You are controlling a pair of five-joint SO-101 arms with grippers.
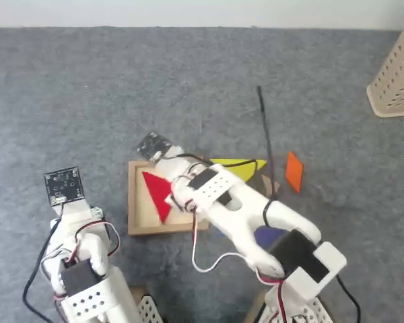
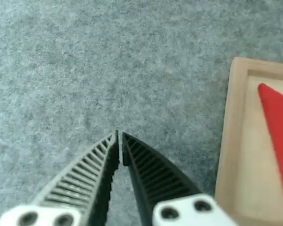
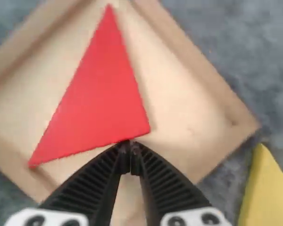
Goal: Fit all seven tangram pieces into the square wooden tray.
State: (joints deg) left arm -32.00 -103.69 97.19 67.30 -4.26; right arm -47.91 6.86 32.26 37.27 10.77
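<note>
Right gripper [image 3: 129,149] closed above tray [image 3: 184,110] on grey carpet [image 1: 121,87].

A grey, carpet-like surface [image 1: 87,87] is covered near its middle by a square wooden tray [image 1: 136,227]. Just beside the tray's far right corner a yellow triangle [image 1: 239,167] is laid flat, and an orange piece [image 1: 294,171] is set near it. A blue piece [image 1: 269,235] is partly hidden under an arm. A perforated beige basket [image 1: 397,74] is stood at the far right edge.
</note>
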